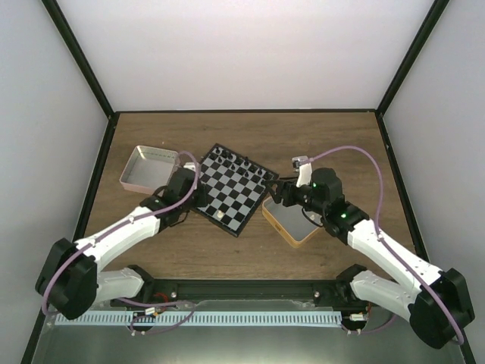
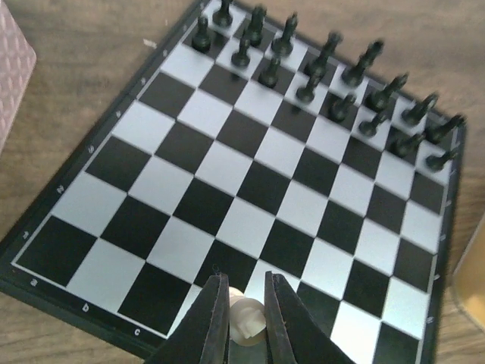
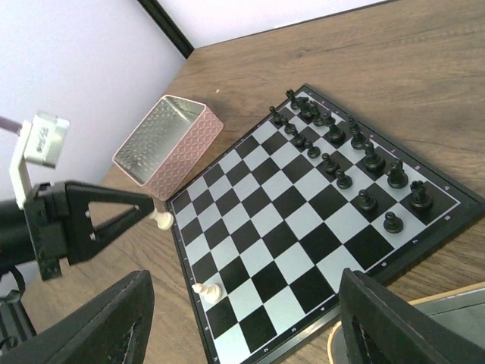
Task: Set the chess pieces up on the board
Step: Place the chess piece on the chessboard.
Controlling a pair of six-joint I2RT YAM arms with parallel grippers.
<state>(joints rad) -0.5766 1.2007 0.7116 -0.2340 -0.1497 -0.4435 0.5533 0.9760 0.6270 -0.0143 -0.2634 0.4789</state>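
Arms reach from the near edge in the top view: left hand [image 1: 186, 199] at the board's [image 1: 231, 188] left corner, right hand [image 1: 284, 193] over a yellow tin [image 1: 292, 237], hiding part of its grey inside; a pink tin [image 1: 149, 168] lies left of the board. Left wrist view adds the grip: fingers [image 2: 212, 322] shut on a cream piece [image 2: 244, 318] over the board's edge. Right wrist view shows its own fingers [image 3: 114, 326] spread wide, empty, a second piece [image 3: 206, 290] standing on the board, black pieces [image 3: 364, 167] on the far ranks.
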